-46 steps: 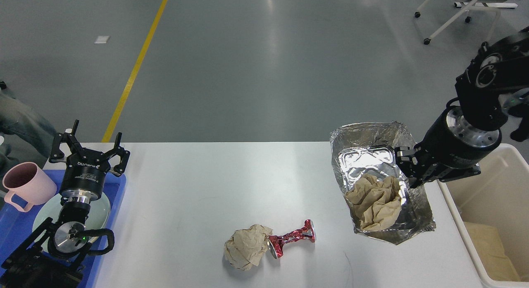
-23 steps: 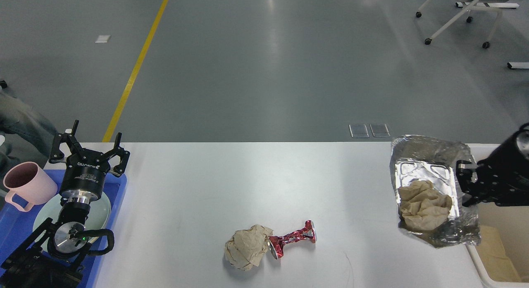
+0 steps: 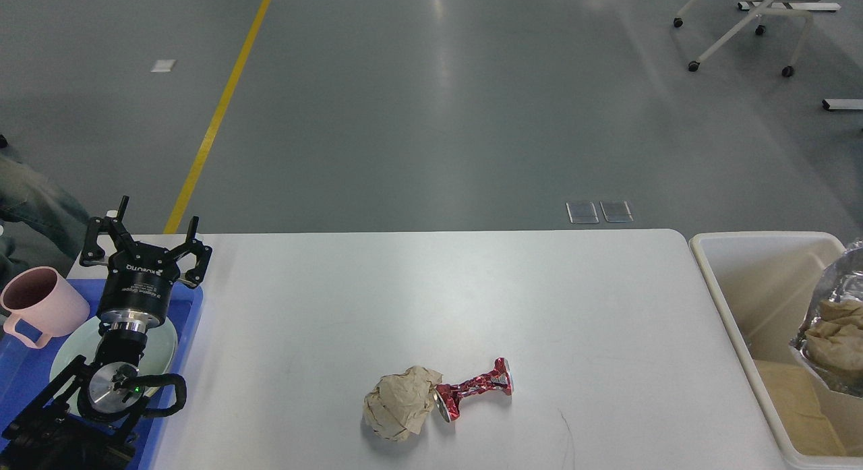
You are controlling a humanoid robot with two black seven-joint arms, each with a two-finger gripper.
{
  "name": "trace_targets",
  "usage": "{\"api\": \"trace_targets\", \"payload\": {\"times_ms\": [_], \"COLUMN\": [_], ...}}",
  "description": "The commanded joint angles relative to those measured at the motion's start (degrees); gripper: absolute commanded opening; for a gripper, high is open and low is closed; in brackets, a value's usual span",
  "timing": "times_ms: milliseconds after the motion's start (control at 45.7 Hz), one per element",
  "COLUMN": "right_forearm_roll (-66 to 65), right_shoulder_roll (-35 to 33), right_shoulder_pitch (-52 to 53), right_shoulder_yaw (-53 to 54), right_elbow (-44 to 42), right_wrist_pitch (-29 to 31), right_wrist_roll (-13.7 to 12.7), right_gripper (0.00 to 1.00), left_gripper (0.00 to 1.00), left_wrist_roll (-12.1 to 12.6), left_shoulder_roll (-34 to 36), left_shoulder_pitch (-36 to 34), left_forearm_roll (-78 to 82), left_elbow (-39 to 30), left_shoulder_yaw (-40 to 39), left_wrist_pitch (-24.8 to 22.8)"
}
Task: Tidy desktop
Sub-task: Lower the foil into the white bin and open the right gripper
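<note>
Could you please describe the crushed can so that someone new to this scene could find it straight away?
Look at the white desktop, toward its near edge, a little right of centre. There the crushed red can lies on its side, touching a crumpled brown paper ball on its left. It is the only red, shiny thing there, pinched narrow in the middle.

1. The left claw [image 3: 146, 239] is held level with its fingers spread above the blue tray [image 3: 191, 321], which is carrying a pink mug [image 3: 42, 308] and a pale green plate [image 3: 67, 348].
2. A crumpled paper ball [image 3: 401, 410] is lying on the white bench [image 3: 431, 308], touching a crushed red can [image 3: 475, 394].
3. A foil tray [image 3: 832, 301] holding crumpled paper is showing over the cream bin [image 3: 725, 281] at the right edge.
</note>
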Motion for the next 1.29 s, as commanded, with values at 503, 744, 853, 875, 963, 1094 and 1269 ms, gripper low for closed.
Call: {"api": "trace_targets", "payload": {"times_ms": [503,744,853,875,963,1094,1269], "right_forearm_roll": [0.02,0.02,0.02,0.02,-0.07,-0.07,0.02], "right_shoulder_roll": [31.08,34.25,35.57,35.66,35.83,36.62,36.62], "right_shoulder_pitch": [-48.35,-49.58,-50.19,-50.19,-50.28,-50.28,-50.28], "right_shoulder_yaw": [34.28,34.28,34.20,34.11,33.49,33.32,33.32], "right_elbow": [-44.50,-44.94,-45.20,-45.20,-45.20,-45.20,-45.12], "right_wrist_pitch": [-30.67,-31.99,-32.17,-32.17,-32.08,-32.26,-33.49], "right_wrist_roll": [0.48,0.48,0.48,0.48,0.39,0.39,0.39], "right_gripper": [0.00,0.00,0.00,0.00,0.00,0.00,0.54], "left_gripper": [0.96,0.96,0.96,0.96,0.96,0.96,0.96], "left_wrist_roll": [0.01,0.01,0.01,0.01,0.01,0.01,0.01], "left_shoulder_roll": [0.00,0.00,0.00,0.00,0.00,0.00,0.00], "left_shoulder_pitch": [0.01,0.01,0.01,0.01,0.01,-0.08,-0.08], "left_forearm_roll": [0.00,0.00,0.00,0.00,0.00,0.00,0.00], "left_elbow": [0.00,0.00,0.00,0.00,0.00,0.00,0.00], "left_shoulder_yaw": [0.00,0.00,0.00,0.00,0.00,0.00,0.00], "left_wrist_pitch": [0.00,0.00,0.00,0.00,0.00,0.00,0.00]}}
